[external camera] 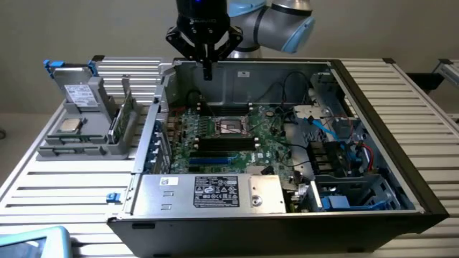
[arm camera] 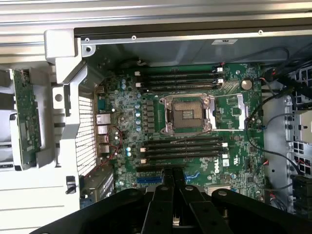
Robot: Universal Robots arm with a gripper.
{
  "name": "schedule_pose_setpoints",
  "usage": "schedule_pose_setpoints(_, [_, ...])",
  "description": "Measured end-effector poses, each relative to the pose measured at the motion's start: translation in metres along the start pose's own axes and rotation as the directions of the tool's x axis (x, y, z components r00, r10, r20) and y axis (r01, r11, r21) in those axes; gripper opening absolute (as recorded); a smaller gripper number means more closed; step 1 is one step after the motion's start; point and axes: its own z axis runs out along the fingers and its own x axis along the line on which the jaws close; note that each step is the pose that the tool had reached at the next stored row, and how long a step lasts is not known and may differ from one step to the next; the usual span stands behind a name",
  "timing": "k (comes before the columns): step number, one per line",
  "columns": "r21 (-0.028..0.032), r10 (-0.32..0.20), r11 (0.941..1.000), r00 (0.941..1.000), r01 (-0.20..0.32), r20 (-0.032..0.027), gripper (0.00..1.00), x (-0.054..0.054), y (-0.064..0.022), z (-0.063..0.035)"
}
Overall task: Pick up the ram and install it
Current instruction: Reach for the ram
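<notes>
**Approach to the memory pick-up.** The two black metal fingers (arm camera: 167, 185) are pressed together with nothing between them. They hang tips-down above the large green motherboard (arm camera: 234, 146) inside the open grey steel computer case (external camera: 272, 72). Directly beneath the tips lie the black memory slots (arm camera: 180, 148), which appear unfilled, with the square silver processor socket (arm camera: 187, 114) just beyond them.

The long, thin green circuit-board ram stick (arm camera: 25, 117) is well apart from the fingers, off to their side and past the case wall. It stands on its long edge in a grey plastic holder (external camera: 79, 148) on the white slatted surface (external camera: 416, 107). A small square silver processor chip (external camera: 70, 125) lies in the same holder, farther from the fingers than the ram stick.

**Judgement.** The ram stick is not yet lifted, so the work stands at its start. A good pick-up calls for four things:
- The fingers should part before they reach the stick, enough to straddle its thin section.
- The pads should face its two flat sides near the middle of the upper edge.
- The descent should be straight and clear of the holder's upright walls.
- The lift should be vertical, so the board does not bind in its groove.

Fingers arriving closed would strike the top edge. A skewed grip would likely spoil later alignment with a slot.
</notes>
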Motion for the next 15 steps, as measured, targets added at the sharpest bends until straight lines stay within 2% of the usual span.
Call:
schedule_pose_setpoints(3, [0.0,0.0,1.0,1.0,0.0,0.0,0.11,0.001,-0.0001,-0.0001])
schedule_pose_setpoints(6, [0.0,0.0,1.0,1.0,0.0,0.0,0.11,0.007,-0.0005,-0.0003])
schedule_pose_setpoints(15, [0.0,0.0,1.0,1.0,0.0,0.0005,0.11,0.036,-0.0023,-0.0014])
